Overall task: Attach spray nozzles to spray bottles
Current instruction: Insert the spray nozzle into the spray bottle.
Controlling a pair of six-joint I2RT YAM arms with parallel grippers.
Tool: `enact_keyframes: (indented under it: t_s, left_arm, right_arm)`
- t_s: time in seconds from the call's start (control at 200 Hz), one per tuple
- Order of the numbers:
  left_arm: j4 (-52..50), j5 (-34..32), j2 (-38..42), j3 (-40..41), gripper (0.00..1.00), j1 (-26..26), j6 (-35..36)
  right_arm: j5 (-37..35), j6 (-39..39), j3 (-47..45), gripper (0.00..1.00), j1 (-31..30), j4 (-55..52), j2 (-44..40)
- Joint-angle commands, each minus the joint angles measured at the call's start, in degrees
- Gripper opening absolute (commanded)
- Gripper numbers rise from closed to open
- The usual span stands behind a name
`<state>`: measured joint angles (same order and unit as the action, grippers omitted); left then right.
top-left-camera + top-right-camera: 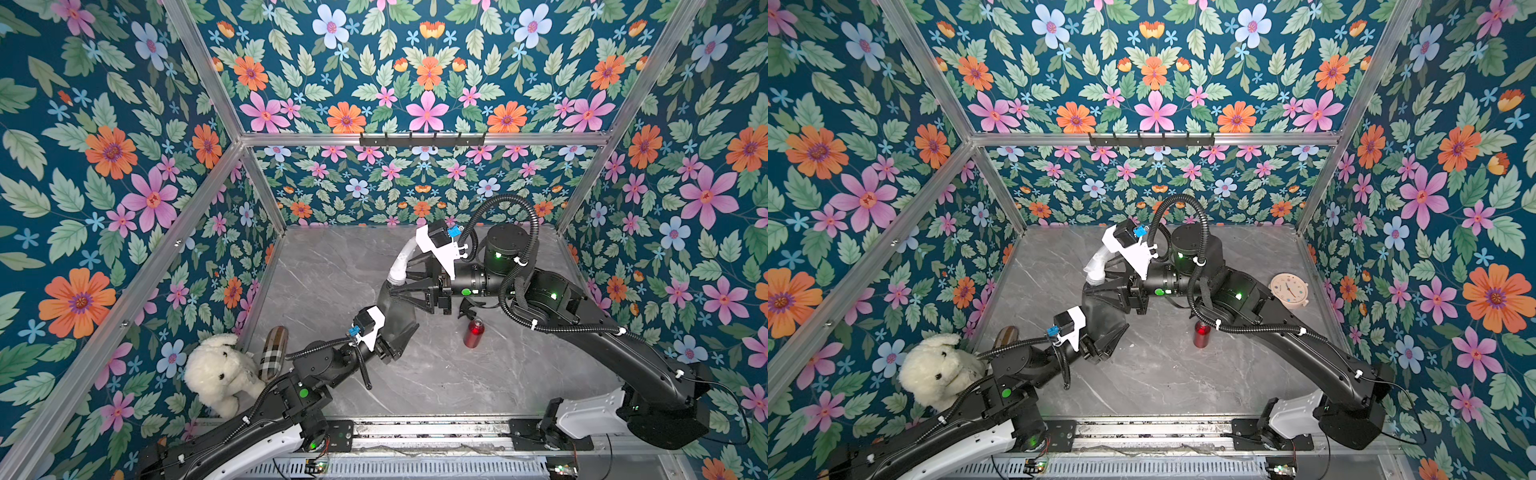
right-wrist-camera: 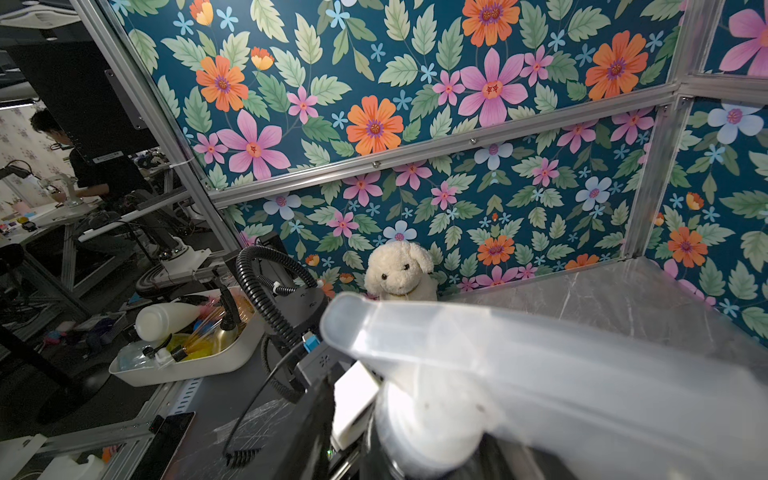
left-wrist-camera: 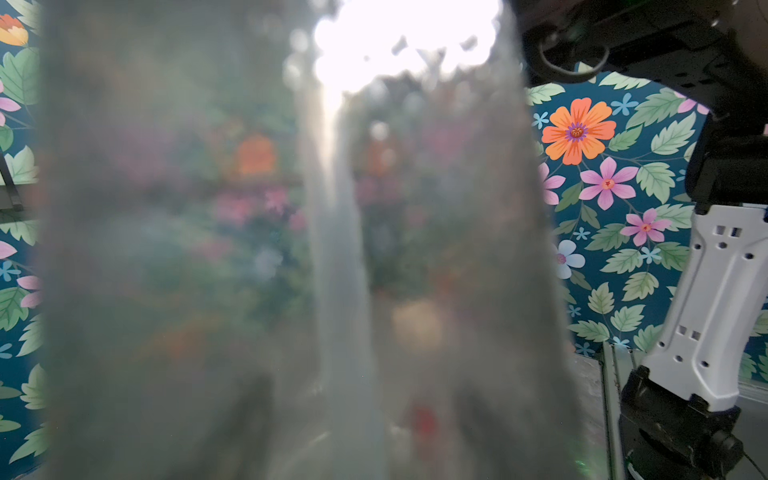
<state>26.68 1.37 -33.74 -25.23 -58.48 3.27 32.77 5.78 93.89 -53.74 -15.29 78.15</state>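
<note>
The counter (image 1: 415, 386) fills the lower middle of both top views. At centre frame is the grey bottle (image 1: 397, 311), its lower body clenched in the left gripper (image 1: 401, 334); whether its base touches the counter I cannot tell. If that hold slips under a twist, the bottle would turn with the cap and the thread would never seat.

The right gripper (image 1: 399, 284) straddles the neck just above, with a jaw on either side of the collar; whether they press it or stand clear I cannot tell. If they let go before the collar is screwed home, the white nozzle (image 1: 400, 259) may sit crooked or drop off.

Right of centre the red bottle (image 1: 473, 332) stands upright, close under the right arm; a sweep of that arm could topple it. The black nozzle (image 1: 468, 309) lies just above it in the frame, and is as easily knocked away.
</note>
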Motion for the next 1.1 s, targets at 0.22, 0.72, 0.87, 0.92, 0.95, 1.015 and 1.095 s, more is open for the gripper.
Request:
enact_keyframes:
  t_s: [0.22,0.72,0.87,0.92,0.95,1.015,1.095]
  left_arm:
    - [1.6,-1.1,-0.2,-0.7,0.0,0.0,2.2]
    - [2.4,-1.7,2.5,0.3,0.0,0.0,3.6]
    - [2.0,-0.9,2.9,0.4,0.0,0.0,3.4]
    - [1.8,-0.3,3.0,0.4,0.0,0.0,3.3]
    - [1.6,0.1,3.1,0.4,0.0,0.0,3.3]
    - [1.4,1.3,3.1,0.5,0.0,0.0,3.4]
    - [1.7,3.5,3.1,0.7,0.0,0.0,3.2]
  right_arm:
    - [-2.0,-1.5,2.4,0.58,-0.5,-3.1,0.2]
    - [-7.0,-1.5,-2.0,0.74,-2.4,-7.5,-5.5]
    - [-12.8,-2.3,-10.5,0.74,-2.5,-0.9,-13.0]
    - [-16.1,-2.2,-12.3,0.74,-2.3,1.1,-14.9]
    - [-16.9,-2.6,-12.5,0.74,-2.0,1.2,-15.6]
    - [-16.3,-3.0,-11.4,0.75,-0.6,-0.2,-16.2]
    - [-10.3,-1.9,-9.3,0.76,4.3,-1.6,-16.0]
